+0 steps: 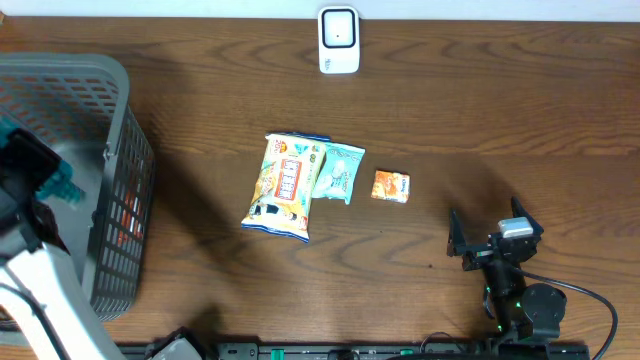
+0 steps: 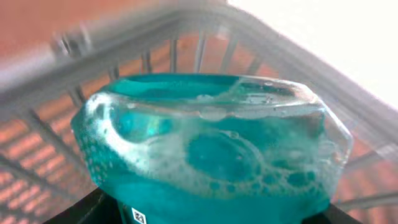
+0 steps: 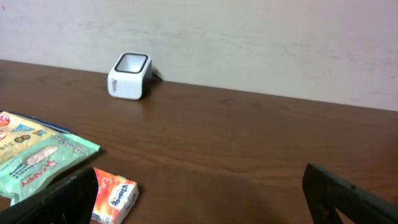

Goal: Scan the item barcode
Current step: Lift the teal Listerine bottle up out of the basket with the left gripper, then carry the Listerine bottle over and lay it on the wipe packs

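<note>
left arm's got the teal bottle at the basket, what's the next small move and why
Probably lift the teal liquid-filled bottle straight up, clear of the grey mesh basket. The left fingers grip it with basket walls around it, while the white box-shaped scanner sits far off, so it likely must clear the rim first.

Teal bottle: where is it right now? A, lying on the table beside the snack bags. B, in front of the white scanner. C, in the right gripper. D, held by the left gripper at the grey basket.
D: the left gripper grips the teal bottle, with the grey basket and its bars right behind it.
</note>
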